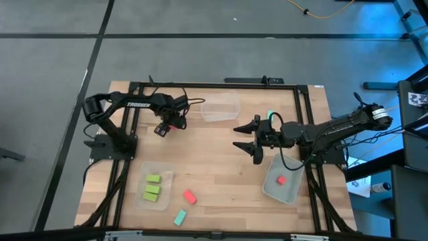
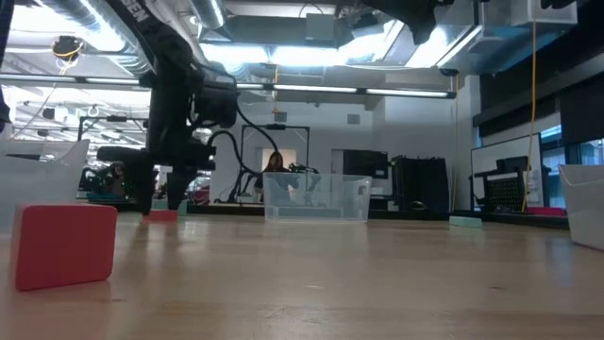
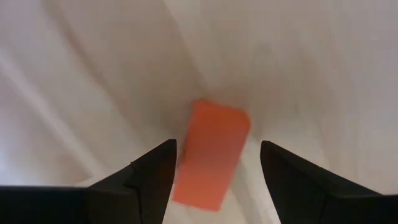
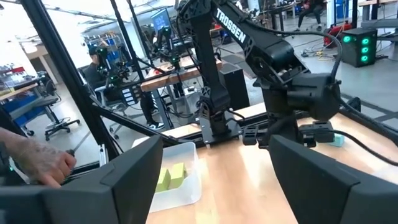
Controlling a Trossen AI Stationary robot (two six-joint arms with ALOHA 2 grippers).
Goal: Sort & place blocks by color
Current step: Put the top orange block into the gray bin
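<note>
A red-pink block (image 3: 211,155) lies flat on the wooden table, toward its far left. My left gripper (image 3: 217,146) points down over it, open, one finger on each side of the block; I see no touch. The low view shows that block (image 2: 162,215) under the same gripper (image 2: 162,200). My right gripper (image 1: 238,136) hangs level and open above the table's middle, holding nothing. Three lime green blocks (image 1: 152,189) lie in the near-left tub (image 1: 164,175). One red-pink block (image 1: 281,179) lies in the near-right tub (image 1: 289,193). Another red-pink block (image 1: 190,196) and a teal block (image 1: 180,217) lie on the table near its front edge.
A clear tub (image 1: 219,108) stands at the far middle. A teal block (image 1: 270,115) lies beside the right arm. A black frame (image 1: 200,85) runs around the table. A person's hand (image 4: 37,162) shows beyond the table's front side.
</note>
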